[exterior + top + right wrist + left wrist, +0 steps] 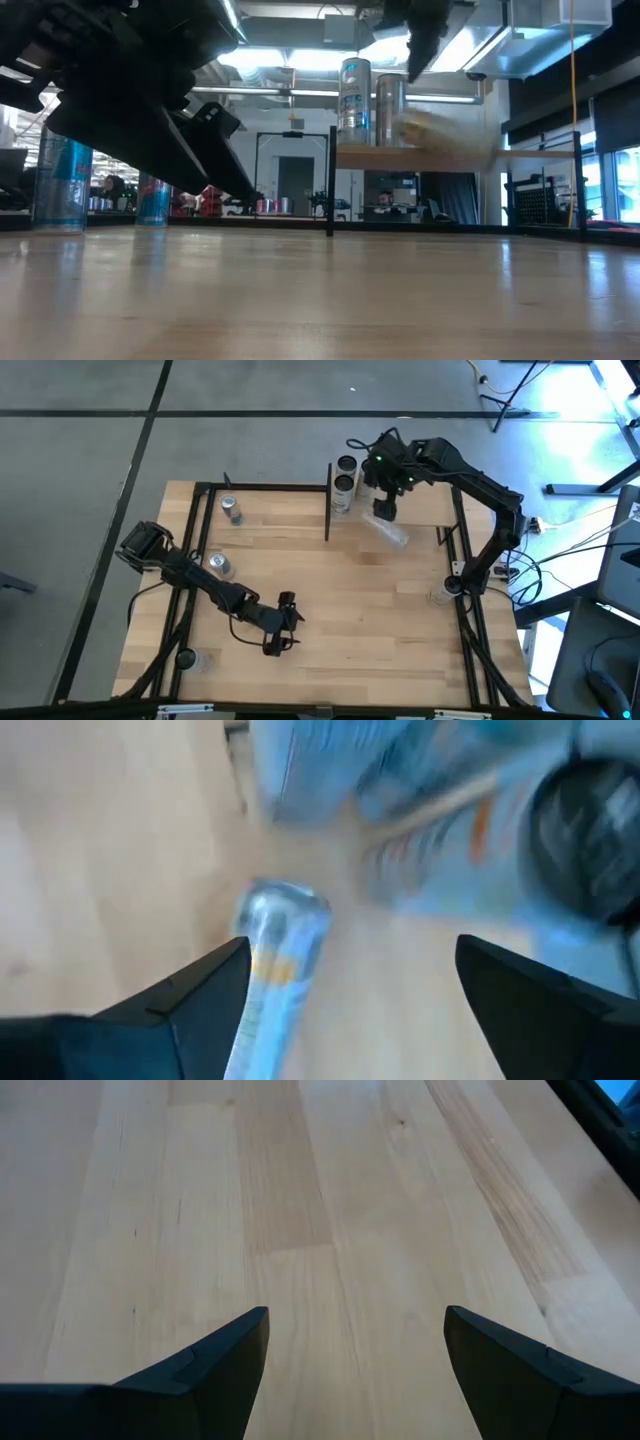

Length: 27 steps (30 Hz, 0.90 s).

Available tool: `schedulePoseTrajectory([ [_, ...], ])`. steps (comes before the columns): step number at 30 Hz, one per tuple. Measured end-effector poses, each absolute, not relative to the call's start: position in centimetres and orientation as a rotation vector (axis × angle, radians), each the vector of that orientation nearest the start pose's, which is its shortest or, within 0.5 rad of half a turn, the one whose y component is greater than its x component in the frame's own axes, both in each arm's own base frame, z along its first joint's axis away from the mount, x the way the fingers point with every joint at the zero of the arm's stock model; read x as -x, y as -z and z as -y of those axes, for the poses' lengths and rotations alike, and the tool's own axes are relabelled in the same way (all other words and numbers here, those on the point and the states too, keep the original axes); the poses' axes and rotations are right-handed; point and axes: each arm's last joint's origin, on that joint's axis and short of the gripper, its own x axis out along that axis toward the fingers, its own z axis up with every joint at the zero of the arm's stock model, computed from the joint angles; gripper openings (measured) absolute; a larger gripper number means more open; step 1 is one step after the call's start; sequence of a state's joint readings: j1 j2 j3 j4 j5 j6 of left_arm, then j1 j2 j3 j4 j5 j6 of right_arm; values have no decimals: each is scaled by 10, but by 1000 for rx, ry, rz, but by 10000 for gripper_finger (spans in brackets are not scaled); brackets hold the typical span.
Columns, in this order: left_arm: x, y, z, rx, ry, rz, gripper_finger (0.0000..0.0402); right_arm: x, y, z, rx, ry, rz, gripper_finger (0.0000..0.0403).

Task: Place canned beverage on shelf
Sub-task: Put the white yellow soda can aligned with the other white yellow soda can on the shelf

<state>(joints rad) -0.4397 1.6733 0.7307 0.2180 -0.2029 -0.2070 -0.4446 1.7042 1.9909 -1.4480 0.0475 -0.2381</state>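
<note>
The shelf (425,510) is a small raised board at the table's far right; it also shows in the low view (540,152). Three cans (345,475) stand upright on its left end. A fourth can (392,531), blurred, lies tipped on the shelf; it shows in the right wrist view (275,970) and as a smear in the low view (432,130). My right gripper (385,508) hangs open just above it, fingers (200,1000) spread to either side of it. My left gripper (283,622) is open and empty low over the table's near middle (355,1315).
Two more cans (232,508) (218,565) stand on the table's left side, beside the left arm. Thin black posts (328,500) edge the shelf and a black frame runs along the table's edges. Bare wood lies in the table's middle.
</note>
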Motion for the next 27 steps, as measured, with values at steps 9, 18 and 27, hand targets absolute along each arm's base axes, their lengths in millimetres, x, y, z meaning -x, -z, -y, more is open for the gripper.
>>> schedulePoseTrajectory([
  [9, -284, -139, 129, -24, 161, -709, 286, -280, -377, 78, -140, 212, -1353, 319],
  [18, -284, -143, 135, -2, 156, -658, 286, -259, -329, 10, -76, 263, -1460, 319],
  [27, -287, -147, 135, 66, 88, -601, 286, -240, -252, -14, -84, 320, -1619, 319],
])
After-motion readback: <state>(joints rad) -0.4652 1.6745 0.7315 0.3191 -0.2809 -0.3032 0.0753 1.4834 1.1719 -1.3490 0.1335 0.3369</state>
